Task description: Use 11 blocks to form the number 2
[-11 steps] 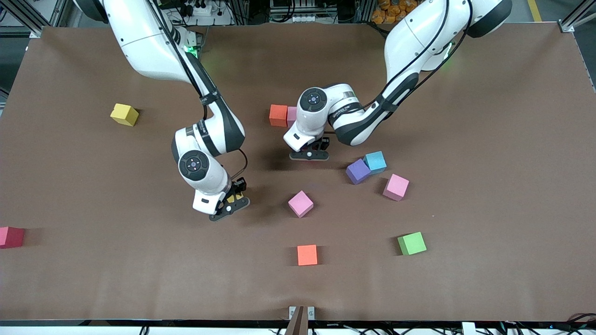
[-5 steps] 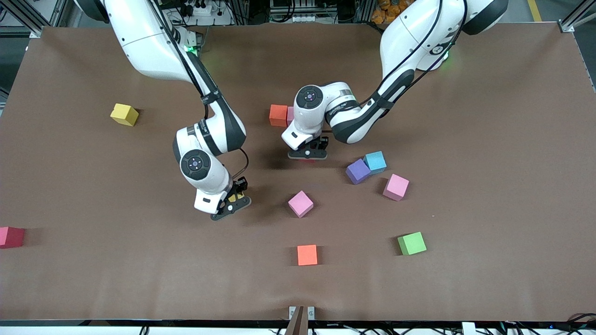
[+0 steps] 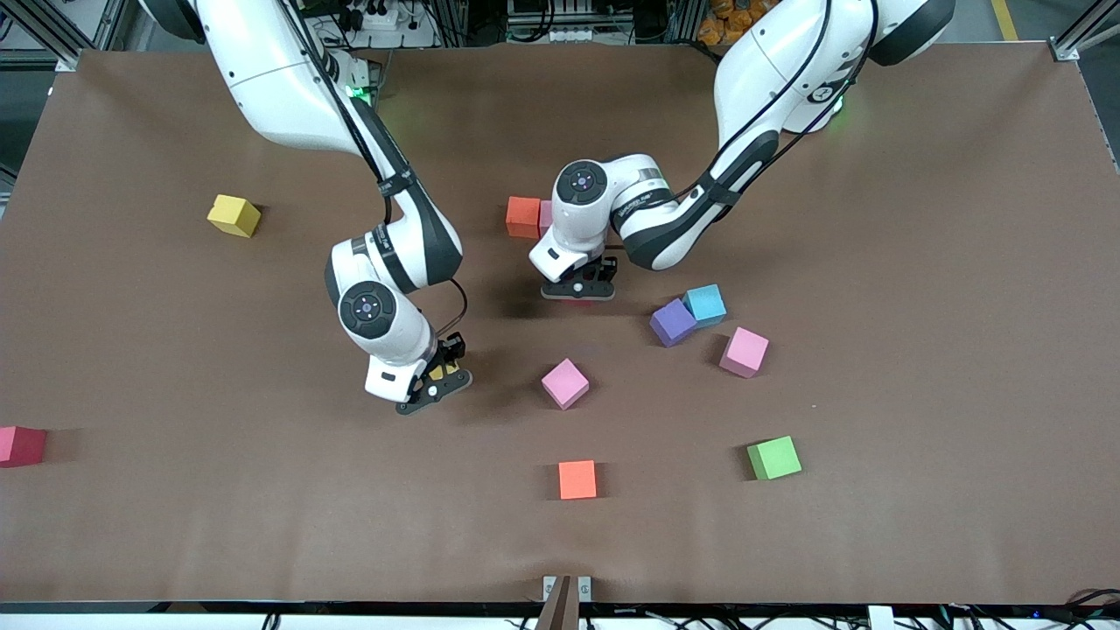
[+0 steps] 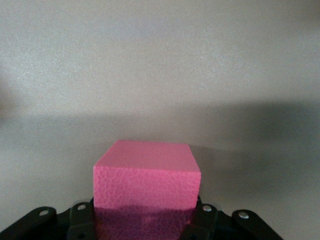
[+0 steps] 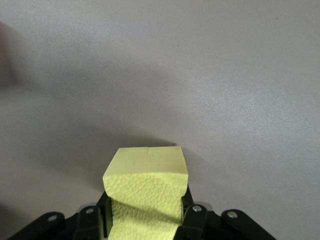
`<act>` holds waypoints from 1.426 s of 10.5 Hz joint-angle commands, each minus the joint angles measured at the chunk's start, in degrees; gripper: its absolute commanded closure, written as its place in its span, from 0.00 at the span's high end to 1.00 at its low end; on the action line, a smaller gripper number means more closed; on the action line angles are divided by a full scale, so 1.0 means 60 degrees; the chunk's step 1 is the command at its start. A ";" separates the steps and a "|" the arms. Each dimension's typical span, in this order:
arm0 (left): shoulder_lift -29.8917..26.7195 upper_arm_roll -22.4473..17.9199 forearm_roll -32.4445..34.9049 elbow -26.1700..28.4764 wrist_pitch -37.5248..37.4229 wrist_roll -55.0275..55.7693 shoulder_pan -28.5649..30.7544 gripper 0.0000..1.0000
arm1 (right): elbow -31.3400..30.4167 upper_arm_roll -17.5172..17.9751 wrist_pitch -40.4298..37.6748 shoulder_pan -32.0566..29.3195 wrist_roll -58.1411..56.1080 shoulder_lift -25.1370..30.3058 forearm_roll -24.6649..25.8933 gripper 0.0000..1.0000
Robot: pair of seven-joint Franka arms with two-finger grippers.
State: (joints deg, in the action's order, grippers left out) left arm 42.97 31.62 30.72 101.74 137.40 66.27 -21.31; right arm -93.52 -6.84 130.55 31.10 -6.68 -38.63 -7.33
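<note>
My left gripper (image 3: 577, 290) (image 4: 145, 216) is shut on a pink block (image 4: 146, 181), low over the table's middle, close to an orange-red block (image 3: 523, 217) with a pink block (image 3: 547, 213) touching it. My right gripper (image 3: 435, 383) (image 5: 145, 216) is shut on a yellow block (image 5: 146, 190), squeezing it in, low over the table. Loose blocks lie around: pink (image 3: 565, 383), purple (image 3: 673, 322) touching light blue (image 3: 705, 304), pink (image 3: 745, 352), orange (image 3: 577, 479), green (image 3: 774, 458). No number 2 shape is in view.
A yellow block (image 3: 234, 215) lies toward the right arm's end. A red block (image 3: 19, 444) sits at the table edge on that same end. The brown table (image 3: 919, 262) is bare toward the left arm's end.
My left gripper with its pink block has barely moved. My right gripper has barely moved. Both grips are unchanged.
</note>
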 commanded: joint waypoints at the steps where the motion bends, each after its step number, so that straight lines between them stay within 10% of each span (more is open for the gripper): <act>1: -0.0014 -0.0187 0.0314 0.0212 -0.0004 0.0248 -0.0082 0.00 | -0.0101 0.0027 -0.0079 0.0002 0.0117 0.0212 -0.0052 0.00; 15: -0.0263 -0.0070 0.0153 0.0402 -0.0121 0.0482 -0.0126 0.00 | -0.0101 0.0027 -0.0079 0.0002 0.0102 0.0212 -0.0052 0.00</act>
State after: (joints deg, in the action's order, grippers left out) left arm 42.48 31.61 30.73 102.41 137.22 67.29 -21.44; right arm -93.52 -6.84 130.56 31.14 -6.68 -38.53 -7.33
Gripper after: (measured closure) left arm 0.392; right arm 0.463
